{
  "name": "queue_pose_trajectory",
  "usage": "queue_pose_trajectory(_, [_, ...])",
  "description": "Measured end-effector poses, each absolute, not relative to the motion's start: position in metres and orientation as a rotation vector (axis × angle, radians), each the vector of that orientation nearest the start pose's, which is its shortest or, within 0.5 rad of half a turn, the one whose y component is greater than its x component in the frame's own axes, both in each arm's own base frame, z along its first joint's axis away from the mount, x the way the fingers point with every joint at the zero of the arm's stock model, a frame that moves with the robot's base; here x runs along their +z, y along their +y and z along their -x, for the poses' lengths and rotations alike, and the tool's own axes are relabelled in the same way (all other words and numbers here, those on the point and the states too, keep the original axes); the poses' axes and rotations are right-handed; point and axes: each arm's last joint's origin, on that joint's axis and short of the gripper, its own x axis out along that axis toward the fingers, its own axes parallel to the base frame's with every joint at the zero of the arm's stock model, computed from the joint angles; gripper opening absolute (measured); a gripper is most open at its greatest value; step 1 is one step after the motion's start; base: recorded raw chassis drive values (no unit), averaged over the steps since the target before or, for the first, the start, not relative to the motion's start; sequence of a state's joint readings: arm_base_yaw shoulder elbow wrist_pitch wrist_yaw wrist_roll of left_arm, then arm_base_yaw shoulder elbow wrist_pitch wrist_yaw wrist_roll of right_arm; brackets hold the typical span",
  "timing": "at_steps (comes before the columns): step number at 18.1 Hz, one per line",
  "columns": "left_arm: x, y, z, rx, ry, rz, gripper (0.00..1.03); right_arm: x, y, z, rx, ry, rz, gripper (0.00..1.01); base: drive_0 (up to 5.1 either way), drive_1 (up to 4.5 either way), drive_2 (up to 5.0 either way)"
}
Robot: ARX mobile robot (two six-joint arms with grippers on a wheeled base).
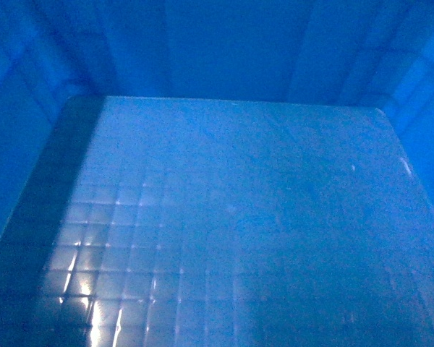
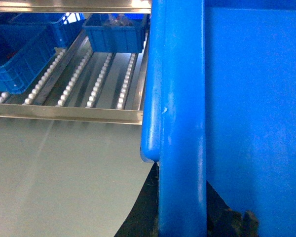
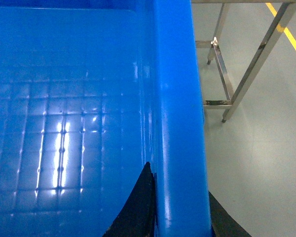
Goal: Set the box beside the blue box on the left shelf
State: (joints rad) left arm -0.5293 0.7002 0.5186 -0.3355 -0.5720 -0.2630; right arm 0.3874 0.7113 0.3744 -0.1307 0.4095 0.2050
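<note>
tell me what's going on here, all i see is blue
The robot is carrying a large bright-blue plastic crate, which fills the head view. Its left gripper and right gripper each straddle a rim. Ahead on the left is a steel roller shelf holding smaller blue bins; the crate isn't on it yet.

Box rim cut off in head view; both grippers mostly hidden behind rim, jaw state can't be told.
</note>
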Motion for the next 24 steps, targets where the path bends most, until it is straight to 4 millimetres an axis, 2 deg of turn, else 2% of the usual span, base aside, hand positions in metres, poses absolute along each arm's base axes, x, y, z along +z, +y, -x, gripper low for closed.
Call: queue_pose_trajectory(24, [0.243, -0.0623, -0.1375, 0.098, 0.428, -0.011, 0.09, 0.2094, 0.0479, -0.148, -0.065, 0.423, -0.022, 0.1, -5.0, 2.46, 2.5])
